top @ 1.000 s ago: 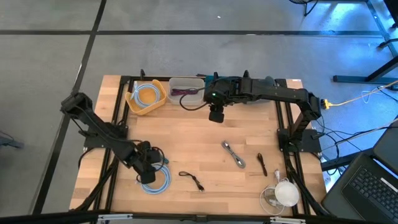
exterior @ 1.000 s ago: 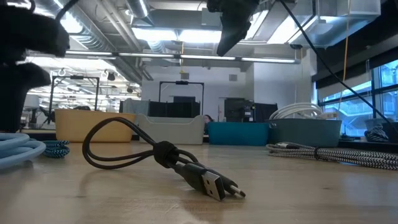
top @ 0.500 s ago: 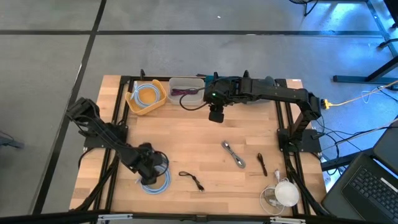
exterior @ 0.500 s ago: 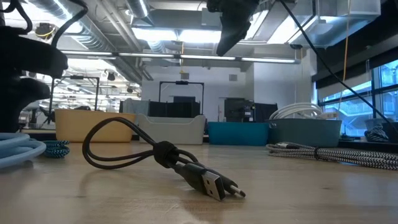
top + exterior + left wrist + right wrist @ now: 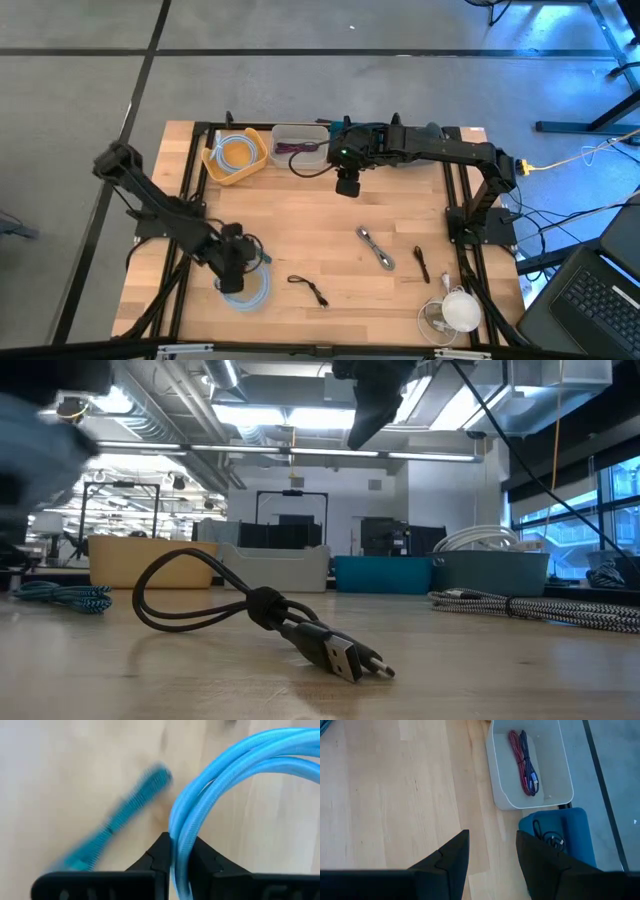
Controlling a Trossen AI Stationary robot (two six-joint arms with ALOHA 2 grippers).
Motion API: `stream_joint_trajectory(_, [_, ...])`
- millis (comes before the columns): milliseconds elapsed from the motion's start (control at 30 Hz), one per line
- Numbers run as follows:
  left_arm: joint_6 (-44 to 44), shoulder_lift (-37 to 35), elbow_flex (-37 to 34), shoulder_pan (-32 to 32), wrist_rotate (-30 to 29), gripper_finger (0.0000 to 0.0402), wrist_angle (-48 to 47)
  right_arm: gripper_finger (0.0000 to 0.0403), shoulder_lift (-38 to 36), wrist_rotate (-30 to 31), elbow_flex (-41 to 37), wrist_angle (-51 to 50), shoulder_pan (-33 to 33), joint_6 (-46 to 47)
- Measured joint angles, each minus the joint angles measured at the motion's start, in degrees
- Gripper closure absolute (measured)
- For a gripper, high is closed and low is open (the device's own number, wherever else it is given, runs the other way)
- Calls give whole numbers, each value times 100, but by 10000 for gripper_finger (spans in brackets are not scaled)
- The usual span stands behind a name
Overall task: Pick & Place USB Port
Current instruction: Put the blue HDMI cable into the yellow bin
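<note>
A light blue USB cable coil (image 5: 246,288) is at the near left of the table, with my left gripper (image 5: 233,264) shut on it. In the low view the coil shows only as a blue blur (image 5: 35,430) high at the left. A teal braided cable (image 5: 62,596) lies on the wood beside it. My right gripper (image 5: 348,185) hangs open and empty above the table's far middle, in front of the blue bin (image 5: 532,765). My left gripper pinches the bundled strands of the blue coil (image 5: 176,845) between its two fingers, at one side of the loop. The fingers point down from above and lie across the strands. The loop (image 5: 240,765) spreads out beyond the fingertips, raised off the wood.
A black cable (image 5: 308,289) lies just right of the coil, with a grey braided cable (image 5: 377,248), a short black one (image 5: 421,264) and a white cable (image 5: 455,309) further right. Yellow (image 5: 235,156), white (image 5: 298,143) and blue (image 5: 555,837) bins line the far edge.
My left gripper has shut on the blue coil and gone up with it. The coil, which lay on the table at the low view's left edge, has risen off the wood, uncovering the teal cable there.
</note>
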Motion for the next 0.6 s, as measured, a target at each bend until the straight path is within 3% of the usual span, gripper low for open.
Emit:
stream_joint_trajectory(200, [750, -1118, 72, 465, -2155, 372, -827, 238, 2, 0, -2, 110, -9, -14])
stream_joint_trajectory(367, [1428, -1666, 72, 1540, -3819, 372, -1190, 238, 2, 0, -2, 236, -9, -130])
stream_joint_trajectory(467, [1982, -1808, 72, 2512, -4293, 372, -1105, 238, 2, 0, -2, 321, -11, -157])
stream_joint_trajectory(600, [2793, -1850, 72, 4002, -4427, 372, -998, 238, 2, 0, -2, 405, -9, -161])
